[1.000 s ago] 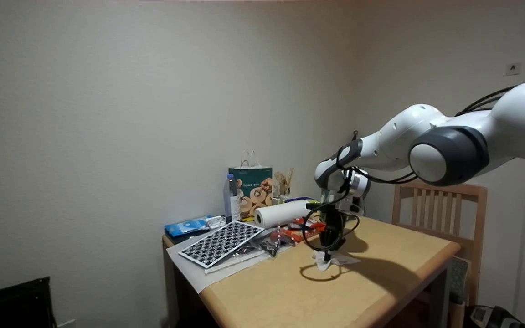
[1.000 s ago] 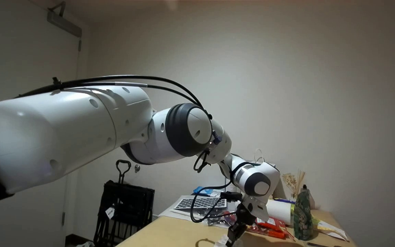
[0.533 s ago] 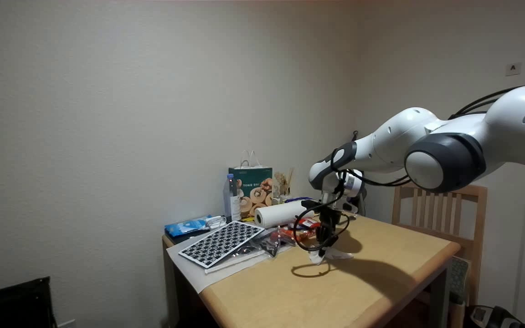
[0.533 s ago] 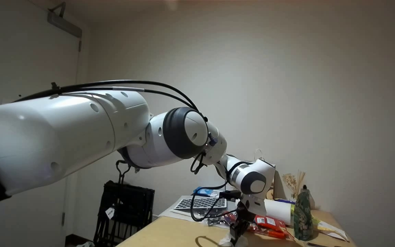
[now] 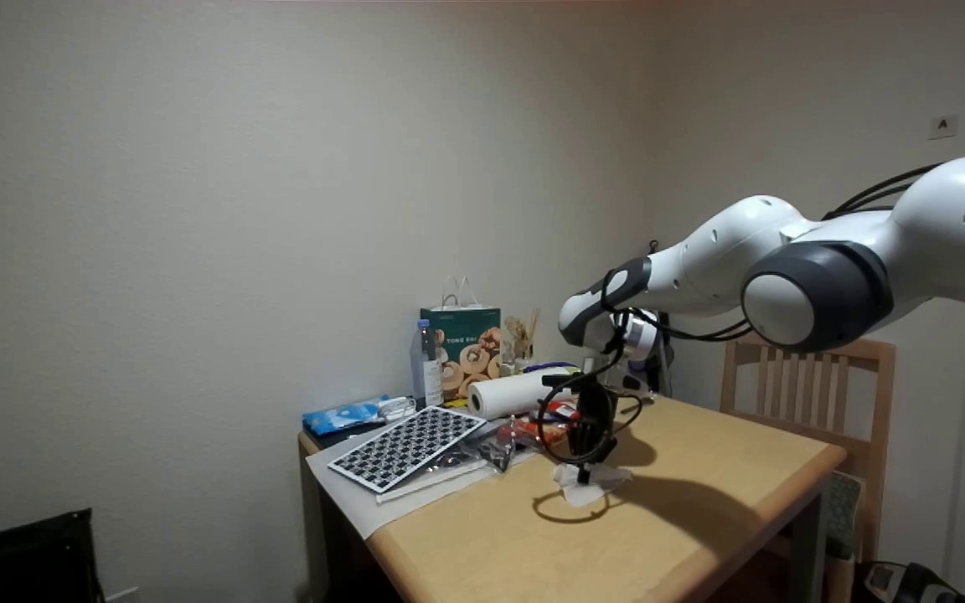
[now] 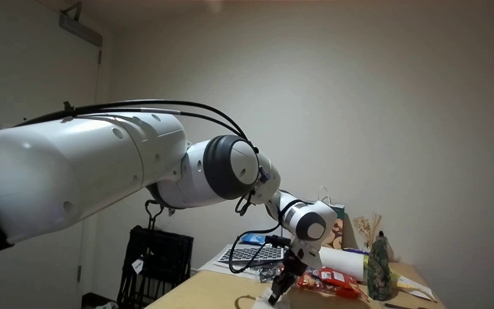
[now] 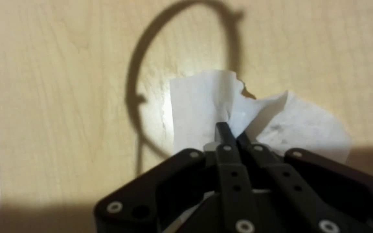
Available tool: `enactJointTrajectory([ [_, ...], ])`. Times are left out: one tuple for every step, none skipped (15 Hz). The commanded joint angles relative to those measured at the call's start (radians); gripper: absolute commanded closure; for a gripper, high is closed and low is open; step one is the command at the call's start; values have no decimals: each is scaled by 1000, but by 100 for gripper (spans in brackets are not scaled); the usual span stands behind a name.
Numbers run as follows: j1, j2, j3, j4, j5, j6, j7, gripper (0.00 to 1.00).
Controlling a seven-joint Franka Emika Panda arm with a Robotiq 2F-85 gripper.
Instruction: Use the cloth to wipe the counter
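Black and angular, the claw point(image 7: 233, 134) pinches a bunched fold of cloth point(image 7: 191, 110) between its two narrow fingers, which stand close together. Its arm point(image 6: 79, 163) wears smooth, glossy white shells with dark grey bands. Beside it a thin black cable point(image 6: 231, 257) bows outward, and a ring-shaped shadow point(image 7: 134, 77) lies on the table point(image 5: 482, 553), whose pale top is fine-grained wood with rounded edges. In an exterior view, a flat checkered board point(image 5: 407, 448) lies partly over a white sheet point(image 5: 368, 511), near a smooth white roll point(image 5: 524, 392), a clear bottle point(image 5: 426, 366) and a green printed bag point(image 5: 472, 331) with looped handles. In both exterior views, shiny red packets point(image 6: 337, 277) lie beside the roll.

As for the cloth, it lies on the table right beneath the claw: white, thin and papery. In the wrist view it spreads leftward as a flat, straight-edged flap and swells rightward into a rounded, rumpled lobe with a few faint grey smudges. Creases gather where it is held, and part of its upper edge looks ragged.
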Motion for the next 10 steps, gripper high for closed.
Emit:
enactJointTrajectory([
  [-3, -49, 5, -32, -1, -32, -40, 62],
  [-2, -55, 2, -34, -1, -28, -34, 55],
  [1, -63, -2, -38, -2, -22, -30, 49],
  [6, -73, -8, -46, -6, -13, -28, 42],
  [10, -82, -13, -51, -9, -7, -25, 36],
  [15, -95, -20, -61, -13, 3, -26, 28],
  [19, -105, -24, -67, -15, 7, -29, 23],
  [22, -115, -28, -73, -16, 13, -33, 16],
  [24, -126, -29, -79, -15, 12, -43, 10],
  [25, -134, -28, -82, -10, 12, -49, 4],
])
